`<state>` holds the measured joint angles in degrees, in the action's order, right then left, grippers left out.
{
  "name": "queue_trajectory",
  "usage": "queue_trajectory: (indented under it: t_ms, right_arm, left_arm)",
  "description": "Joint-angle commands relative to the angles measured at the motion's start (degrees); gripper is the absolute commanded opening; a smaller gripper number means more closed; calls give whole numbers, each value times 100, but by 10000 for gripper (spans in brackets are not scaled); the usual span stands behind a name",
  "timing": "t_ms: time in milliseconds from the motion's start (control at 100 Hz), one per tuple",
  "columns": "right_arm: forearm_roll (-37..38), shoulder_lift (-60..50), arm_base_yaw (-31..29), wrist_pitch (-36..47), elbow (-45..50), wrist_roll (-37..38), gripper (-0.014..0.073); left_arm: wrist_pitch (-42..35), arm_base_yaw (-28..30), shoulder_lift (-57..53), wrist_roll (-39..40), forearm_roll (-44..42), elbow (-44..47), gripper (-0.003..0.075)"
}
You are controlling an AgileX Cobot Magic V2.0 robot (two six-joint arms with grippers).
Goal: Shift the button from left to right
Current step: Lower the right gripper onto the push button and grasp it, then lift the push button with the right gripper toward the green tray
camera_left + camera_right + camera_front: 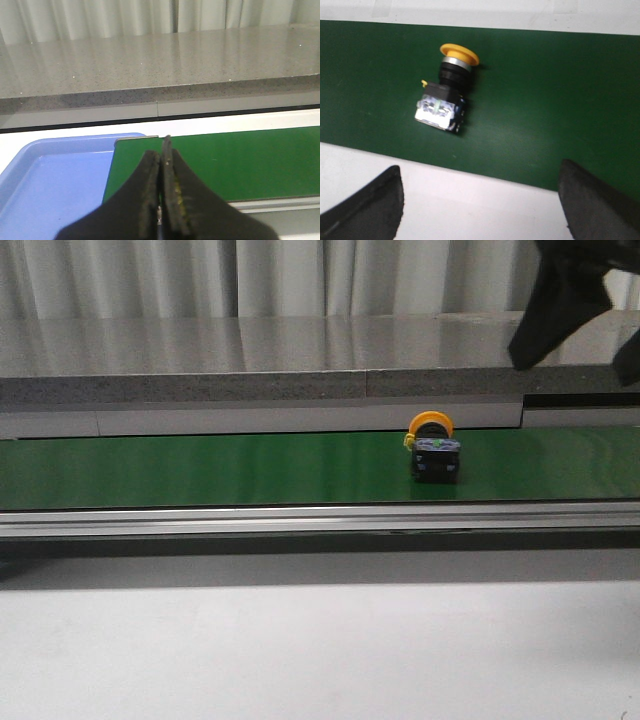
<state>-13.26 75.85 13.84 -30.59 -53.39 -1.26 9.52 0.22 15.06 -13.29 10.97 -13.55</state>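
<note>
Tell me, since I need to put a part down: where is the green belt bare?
The green belt is bare left of the button, and a shorter stretch right of it. The blue tray looks empty too. Crowded only around the button, under the right tool.

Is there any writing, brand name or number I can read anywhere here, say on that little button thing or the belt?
None can be read.
The button shows only a blurred shiny end with a green spot; no letters can be made out.
The green belt and blue tray are plain.
</note>
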Motion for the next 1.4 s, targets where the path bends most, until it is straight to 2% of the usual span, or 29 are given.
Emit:
queue_trajectory:
  t_ms: [0,310,610,680,750,920,990,1190,1390]
  right_arm:
    - [-55,245,93,357,-437,-60,623]
    - [19,1261,138,407,-1105,-62,623]
    - [392,1939,138,470,-1345,-62,620]
    - [401,2059,138,425,-1345,-62,587]
    - [401,2129,133,369,-1345,-62,518]
    - [401,2128,133,234,-1345,-62,258]
    - [401,2103,133,79,-1407,-62,193]
    - [492,1914,-19,-443,-1787,-62,183]
    - [1133,1706,-595,-1026,-2323,-62,183]
  left_arm:
    - [-487,-41,42,6,73,-158,-20]
    - [-487,-41,42,6,73,-158,-20]
    - [-487,-41,42,6,73,-158,-20]
    - [-487,-41,42,6,73,-158,-20]
    - [-487,-41,42,6,73,-158,-20]
    - [-487,-41,42,6,73,-158,-20]
    - [-487,-41,42,6,73,-158,-20]
    - [-487,-41,42,6,73,-158,-20]
    - [-487,-41,42,6,73,-158,-20]
